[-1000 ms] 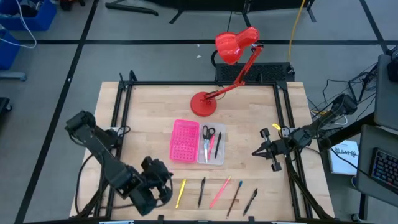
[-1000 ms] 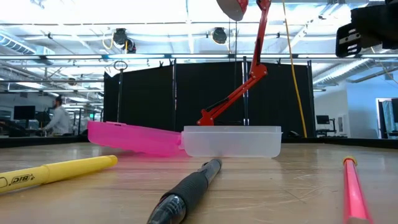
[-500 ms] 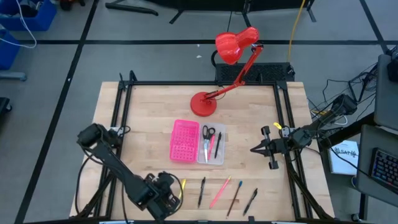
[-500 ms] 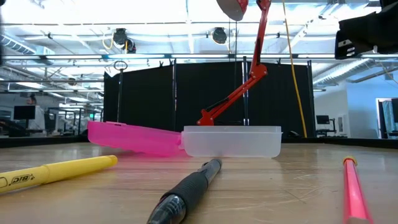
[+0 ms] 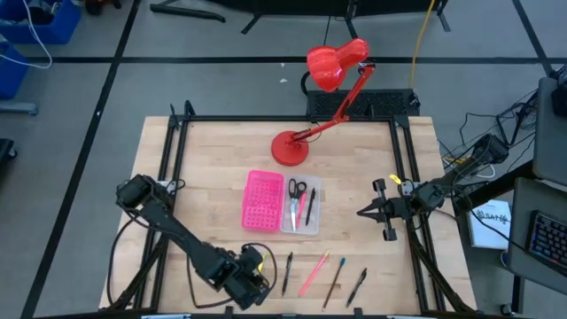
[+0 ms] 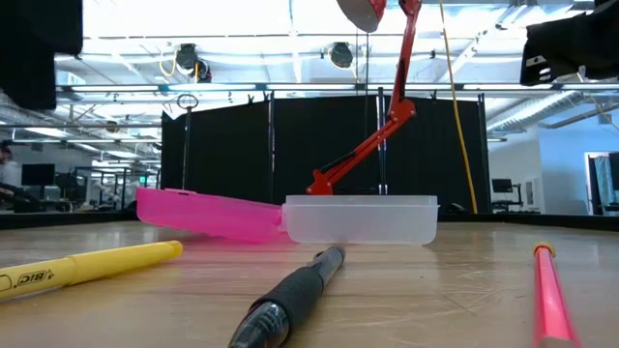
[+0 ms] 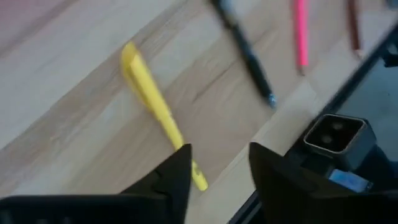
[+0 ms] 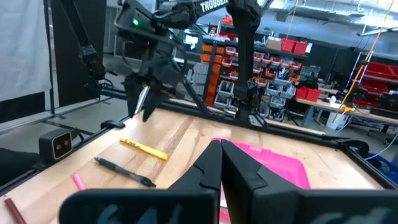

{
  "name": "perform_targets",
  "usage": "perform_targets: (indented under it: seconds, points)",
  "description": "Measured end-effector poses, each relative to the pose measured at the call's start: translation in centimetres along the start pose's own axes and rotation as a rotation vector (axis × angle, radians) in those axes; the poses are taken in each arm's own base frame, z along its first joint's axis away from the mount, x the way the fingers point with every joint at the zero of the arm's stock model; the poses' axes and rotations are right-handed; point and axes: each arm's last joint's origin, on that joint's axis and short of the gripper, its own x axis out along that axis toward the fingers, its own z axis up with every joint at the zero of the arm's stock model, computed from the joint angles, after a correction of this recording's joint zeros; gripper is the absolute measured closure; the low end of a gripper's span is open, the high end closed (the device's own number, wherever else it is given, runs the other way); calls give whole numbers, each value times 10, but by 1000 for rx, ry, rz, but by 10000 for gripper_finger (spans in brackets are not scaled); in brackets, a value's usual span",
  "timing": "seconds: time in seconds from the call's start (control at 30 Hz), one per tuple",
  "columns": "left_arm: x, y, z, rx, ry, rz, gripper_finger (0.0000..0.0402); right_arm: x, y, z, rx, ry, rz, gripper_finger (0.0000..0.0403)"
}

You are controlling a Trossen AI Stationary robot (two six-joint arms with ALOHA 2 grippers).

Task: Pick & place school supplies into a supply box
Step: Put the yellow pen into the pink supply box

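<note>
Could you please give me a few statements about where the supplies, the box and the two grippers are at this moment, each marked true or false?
1. The scissors lie in the clear half of the supply box. True.
2. The left gripper is above the yellow pen with its fingers apart. True.
3. The yellow pen is already in the box. False: it lies on the table, near the front edge.
4. The right gripper holds the pink pen. False: it is shut and empty, at the right side of the table.
5. The red lamp stands behind the box. True.
</note>
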Motion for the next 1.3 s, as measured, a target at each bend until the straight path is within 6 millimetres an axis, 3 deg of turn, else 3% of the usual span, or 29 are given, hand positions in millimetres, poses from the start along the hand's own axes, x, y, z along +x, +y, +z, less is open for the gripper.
perform_targets:
  seconds: [0.13, 0.33, 0.53, 0.87, 1.3]
  points:
    - [7, 6, 19, -99, 80, 27, 188, 0, 0, 0, -17, -2, 0, 403]
    - [38, 11, 33, -73, 220, 58, 187, 0, -1, -1, -27, 14, -38, 403]
    - [63, 16, 33, -87, 280, 110, 192, 0, -1, -3, -22, 37, -45, 403]
    - [88, 23, 27, -159, 306, 199, 194, 0, -1, -3, -9, 37, -44, 403]
    - [95, 35, 26, -224, 297, 331, 305, 0, -1, -3, -36, 38, -42, 403]
